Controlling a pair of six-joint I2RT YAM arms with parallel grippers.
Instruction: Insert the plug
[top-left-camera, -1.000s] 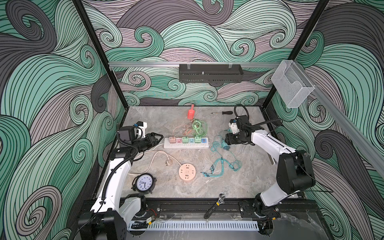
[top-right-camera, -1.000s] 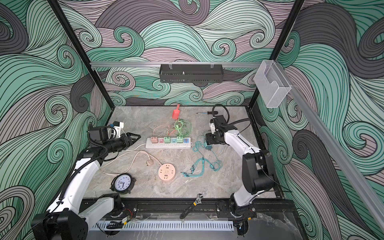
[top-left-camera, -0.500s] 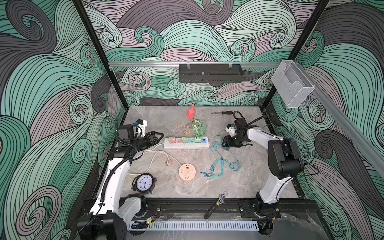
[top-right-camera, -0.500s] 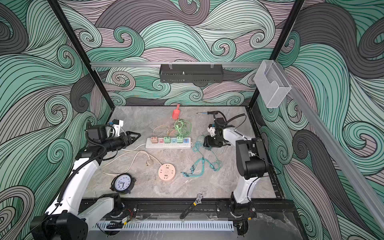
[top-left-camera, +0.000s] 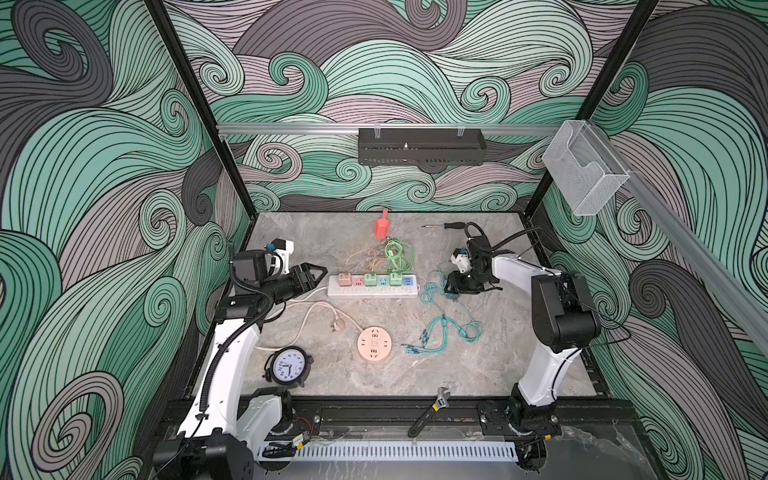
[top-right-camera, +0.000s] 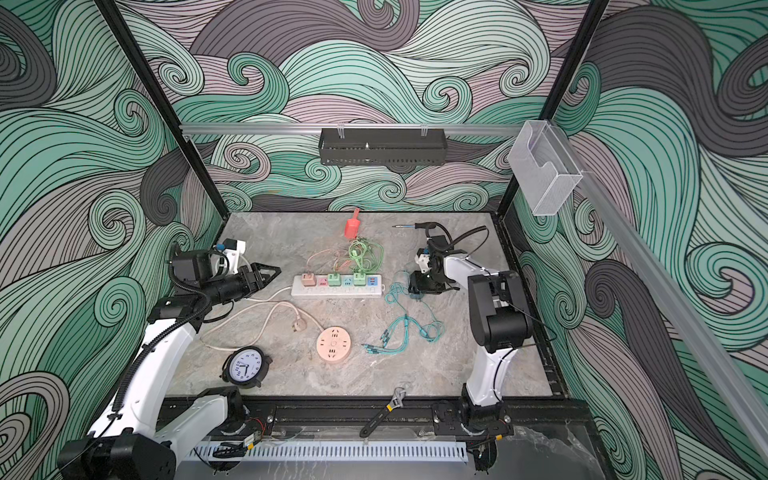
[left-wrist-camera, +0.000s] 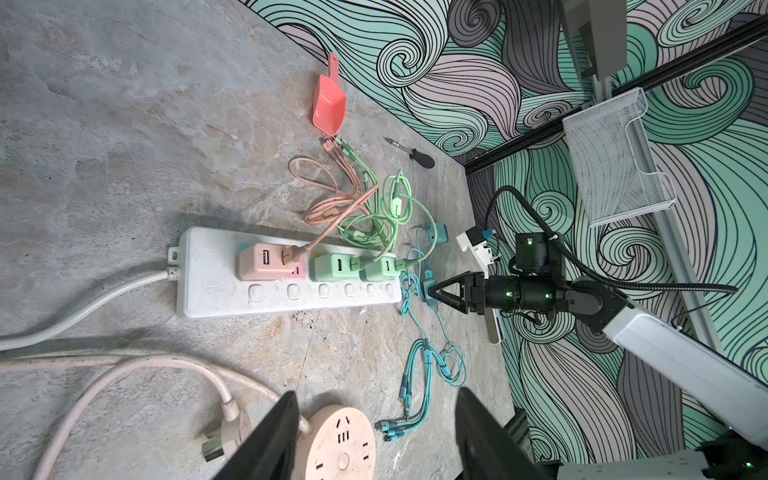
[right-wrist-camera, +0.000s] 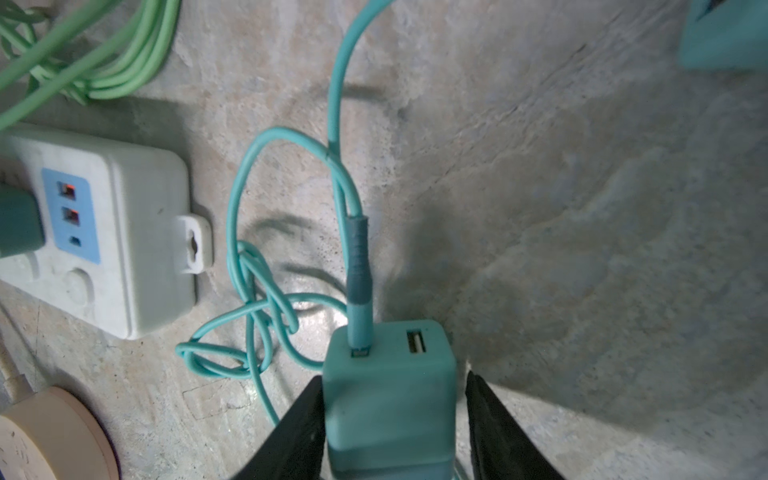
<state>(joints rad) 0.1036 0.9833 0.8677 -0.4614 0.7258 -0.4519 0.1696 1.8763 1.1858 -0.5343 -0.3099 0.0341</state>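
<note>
The plug (right-wrist-camera: 388, 399) is a teal charger cube with a teal cable (right-wrist-camera: 357, 266) in one of its two ports. It lies on the table just off the right end of the white power strip (top-left-camera: 372, 291) (right-wrist-camera: 137, 232). My right gripper (right-wrist-camera: 392, 419) (top-left-camera: 451, 287) straddles it. One finger (right-wrist-camera: 299, 428) touches the cube and a thin gap shows at the other finger. In both top views the gripper hides most of the plug. Beside the strip's left end hovers my left gripper (top-left-camera: 318, 272) (left-wrist-camera: 376, 432), open and empty.
The strip (left-wrist-camera: 216, 282) carries one pink and two green chargers with coiled cables behind. Also on the table are a second teal cube (left-wrist-camera: 438, 232), a round pink socket (top-left-camera: 374, 344), its loose plug (top-left-camera: 338, 325), a clock (top-left-camera: 289, 368), a teal cable bundle (top-left-camera: 444, 332), a red scoop (top-left-camera: 381, 226), a screwdriver (top-left-camera: 446, 225) and a wrench (top-left-camera: 430, 411).
My right gripper has sunk a little toward the table by the strip's end, its jaws have narrowed, and that arm has folded back. The left jaws have widened slightly.
</note>
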